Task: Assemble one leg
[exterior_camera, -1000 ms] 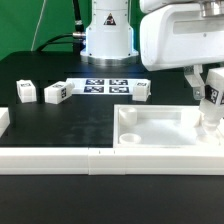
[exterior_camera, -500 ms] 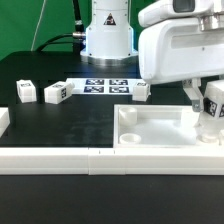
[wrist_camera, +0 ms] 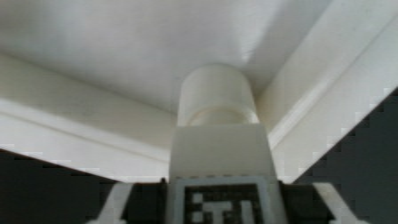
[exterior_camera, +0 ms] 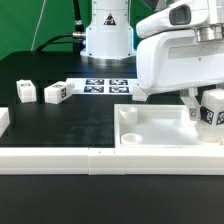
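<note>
My gripper (exterior_camera: 205, 108) is shut on a leg (exterior_camera: 211, 108), a small white block with a black-and-white tag, and holds it over the near right corner of the large white tray-like piece (exterior_camera: 160, 128). In the wrist view the held leg (wrist_camera: 221, 130) points its rounded end into the tray's inner corner (wrist_camera: 107, 60), with its tag between my fingers. Three more legs lie on the black table: one (exterior_camera: 25, 92) and another (exterior_camera: 56, 93) at the exterior view's left, and one (exterior_camera: 141, 92) just behind the tray.
The marker board (exterior_camera: 103, 86) lies in front of the robot base (exterior_camera: 107, 35). Long white border rails (exterior_camera: 60, 157) run along the front edge, with a short white block (exterior_camera: 3, 120) at the far left.
The arm has lowered slightly, carrying the leg nearer the tray's right corner. The loose legs have not moved.
</note>
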Robot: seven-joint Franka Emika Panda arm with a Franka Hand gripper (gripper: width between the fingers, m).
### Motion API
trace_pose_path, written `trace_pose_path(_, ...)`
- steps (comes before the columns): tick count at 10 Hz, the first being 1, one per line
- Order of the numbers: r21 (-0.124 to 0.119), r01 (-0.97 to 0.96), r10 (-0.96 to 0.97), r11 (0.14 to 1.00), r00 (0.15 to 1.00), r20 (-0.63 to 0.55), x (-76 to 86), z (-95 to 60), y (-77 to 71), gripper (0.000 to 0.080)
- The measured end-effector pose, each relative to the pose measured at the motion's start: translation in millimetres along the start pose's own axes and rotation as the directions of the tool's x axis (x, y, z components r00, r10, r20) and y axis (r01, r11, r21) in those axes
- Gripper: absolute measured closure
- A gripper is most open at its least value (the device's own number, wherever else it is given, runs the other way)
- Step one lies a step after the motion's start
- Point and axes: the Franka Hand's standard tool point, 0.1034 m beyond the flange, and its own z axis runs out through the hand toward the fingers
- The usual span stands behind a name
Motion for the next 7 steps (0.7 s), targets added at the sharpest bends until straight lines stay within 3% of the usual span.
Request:
trace_pose_path(4, -0.007, 0.000, 0.000, 1.000, 1.000, -0.022, -1.1, -0.2, -0.4, 0.0509)
trace_pose_path(6, -0.007, 0.000, 0.000, 1.000, 1.000, -0.022, -1.1, -0.2, -0.4, 0.0285)
trace_pose_path(7, -0.007, 0.000, 0.000, 1.000, 1.000, -0.022, -1.2, -0.2, -0.4, 0.0285)
